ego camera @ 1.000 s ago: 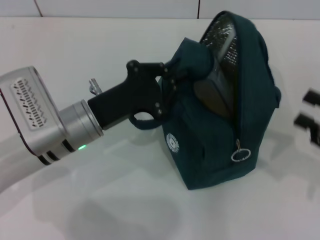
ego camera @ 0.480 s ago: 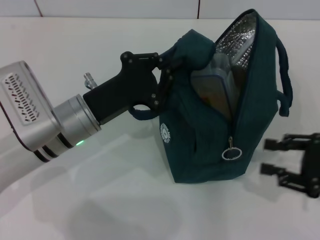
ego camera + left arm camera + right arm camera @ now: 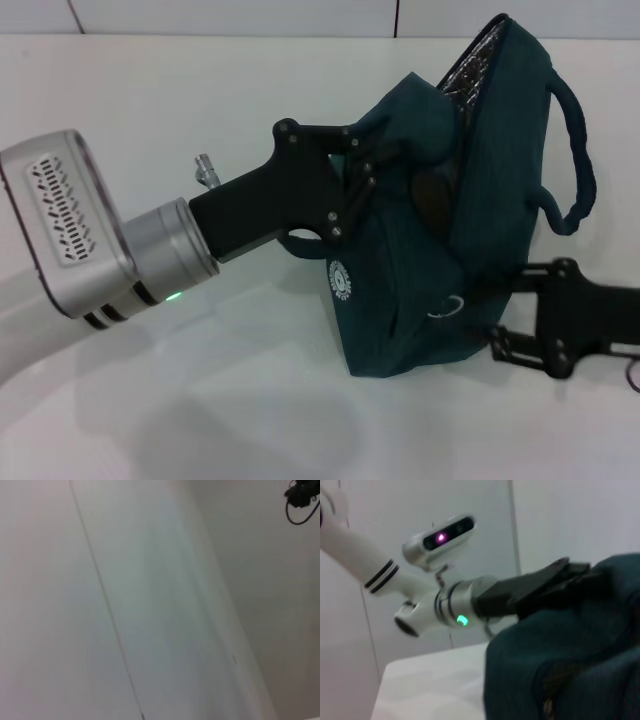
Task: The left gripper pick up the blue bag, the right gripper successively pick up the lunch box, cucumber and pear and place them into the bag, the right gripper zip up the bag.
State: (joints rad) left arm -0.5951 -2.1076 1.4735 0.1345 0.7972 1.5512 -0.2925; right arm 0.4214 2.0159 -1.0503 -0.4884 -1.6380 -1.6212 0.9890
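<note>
One blue bag point(image 3: 470, 230): left claw point(image 3: 362, 175) clamps its rim, right claw point(image 3: 470, 310) is near its zipper pull

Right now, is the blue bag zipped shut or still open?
Open. The bag gapes at its top, where the silver lining shows. The left gripper grips its edge, and the right gripper is near the zipper ring.

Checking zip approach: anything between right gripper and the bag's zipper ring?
Nothing, per head view: right gripper sits against the blue bag, beside the zipper ring. Left gripper holds the bag's edge.
</note>
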